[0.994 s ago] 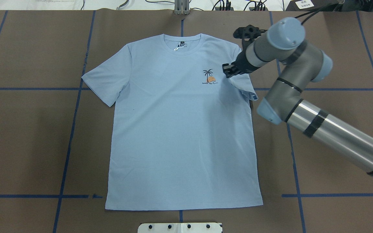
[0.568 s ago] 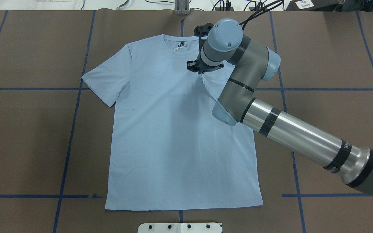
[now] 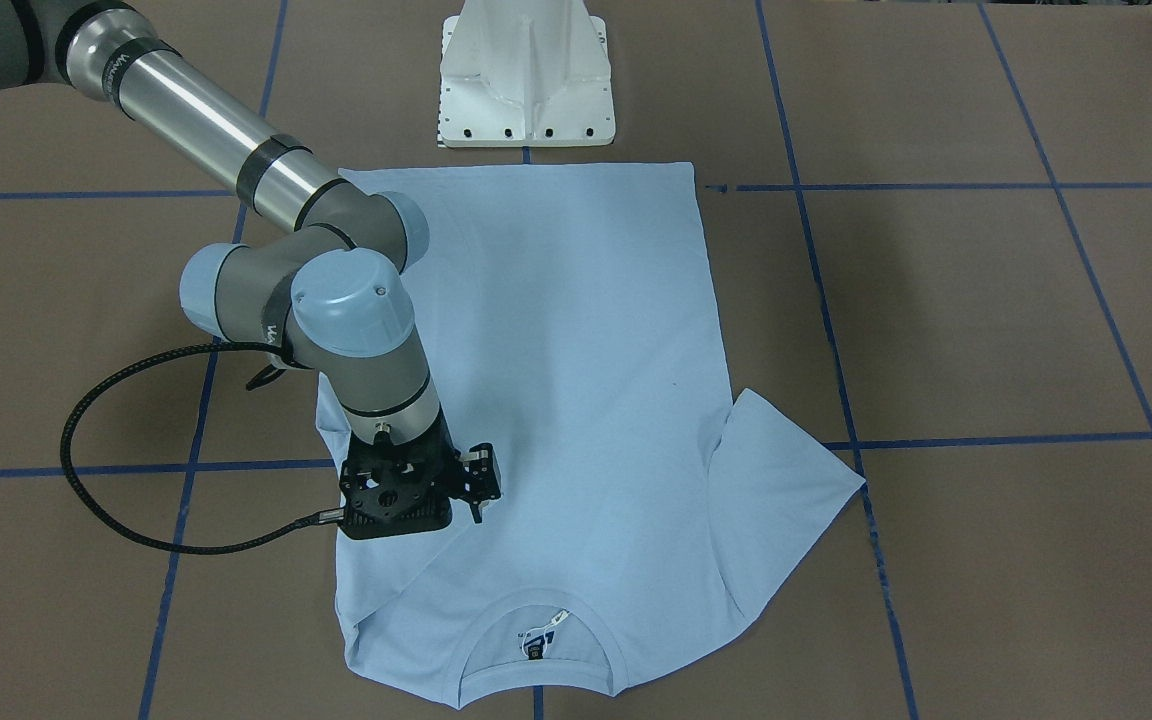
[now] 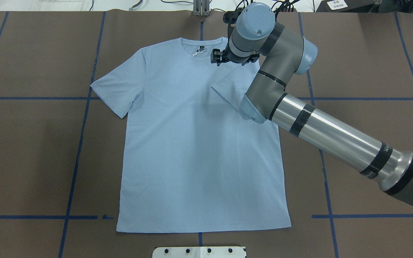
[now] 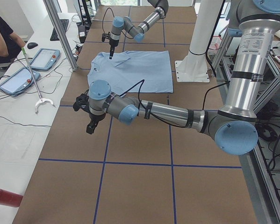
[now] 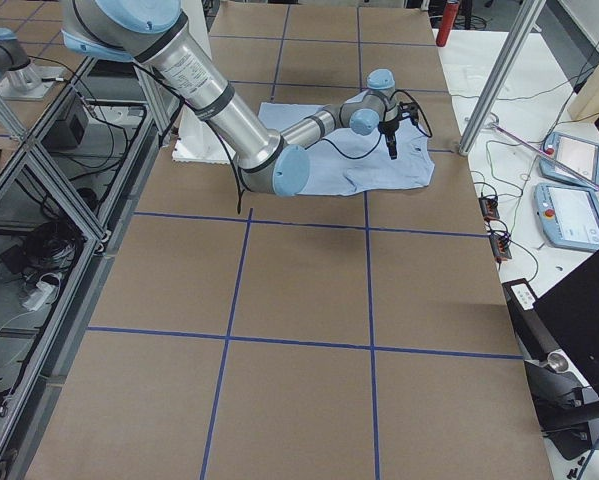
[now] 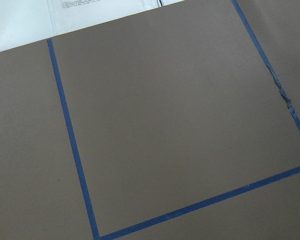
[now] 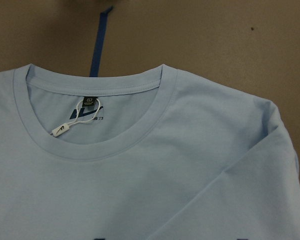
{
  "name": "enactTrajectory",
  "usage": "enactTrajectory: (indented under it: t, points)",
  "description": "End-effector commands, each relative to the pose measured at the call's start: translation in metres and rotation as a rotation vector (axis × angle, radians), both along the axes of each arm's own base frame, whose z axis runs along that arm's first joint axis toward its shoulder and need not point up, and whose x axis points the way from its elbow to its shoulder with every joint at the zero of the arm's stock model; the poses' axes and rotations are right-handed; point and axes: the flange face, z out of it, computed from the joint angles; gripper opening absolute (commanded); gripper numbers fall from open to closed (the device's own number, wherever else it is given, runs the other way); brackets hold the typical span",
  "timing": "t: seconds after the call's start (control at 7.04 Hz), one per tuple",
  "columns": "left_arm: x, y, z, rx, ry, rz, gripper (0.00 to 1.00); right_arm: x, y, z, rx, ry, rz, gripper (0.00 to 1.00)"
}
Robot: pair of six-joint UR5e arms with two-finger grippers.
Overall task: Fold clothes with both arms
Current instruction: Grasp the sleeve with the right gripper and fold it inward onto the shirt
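The light blue T-shirt [image 4: 192, 150] lies flat, front up, collar [image 4: 201, 53] at the far edge. Its sleeve on my right side [image 4: 231, 86] lies folded inward over the chest and hides the print. The other sleeve [image 4: 117, 86] lies spread out. My right gripper [image 4: 218, 57] hovers beside the collar, open and empty, apart from the folded sleeve; it also shows in the front view [image 3: 476, 490]. The right wrist view shows the collar [image 8: 155, 120] and neck label [image 8: 87, 112]. My left gripper [image 5: 89, 127] hangs over bare table, away from the shirt; I cannot tell its state.
The white pedestal base [image 3: 526, 80] stands at the shirt's hem side. Blue tape lines [image 4: 81, 143] cross the brown table. The left wrist view shows only table [image 7: 165, 125]. A person [image 5: 2, 32] and tablets [image 5: 41, 58] are beyond the far edge.
My right gripper carried the sleeve inward across the chest, let it go and moved up to the collar. The sleeve now lies folded over the print.
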Motion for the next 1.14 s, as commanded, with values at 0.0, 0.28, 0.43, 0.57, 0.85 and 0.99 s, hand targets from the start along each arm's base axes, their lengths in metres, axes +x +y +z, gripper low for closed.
enactTrajectory:
  t: [0.0, 0.28, 0.43, 0.57, 0.85, 0.99]
  points:
    - [0.001, -0.003, -0.004, -0.001, 0.004, -0.005, 1.00, 0.016, -0.028, 0.040, 0.003, 0.089, 0.018, 1.00]
    - [0.001, -0.006, -0.010, 0.007, 0.006, -0.008, 1.00, 0.009, -0.048, 0.081, 0.053, 0.146, 0.066, 0.99]
    - [0.001, -0.007, -0.011, 0.010, 0.006, -0.008, 1.00, -0.002, -0.066, 0.088, 0.071, 0.162, 0.089, 0.98]
    - [0.001, -0.008, -0.013, 0.013, 0.007, -0.008, 1.00, -0.005, -0.076, 0.090, 0.074, 0.195, 0.110, 0.95]
    - [0.000, -0.008, -0.014, 0.013, 0.007, -0.011, 1.00, 0.002, -0.081, 0.090, 0.093, 0.205, 0.089, 0.37]
    - [0.000, -0.008, -0.014, 0.013, 0.007, -0.011, 1.00, 0.013, -0.088, 0.090, 0.122, 0.217, 0.042, 0.13]
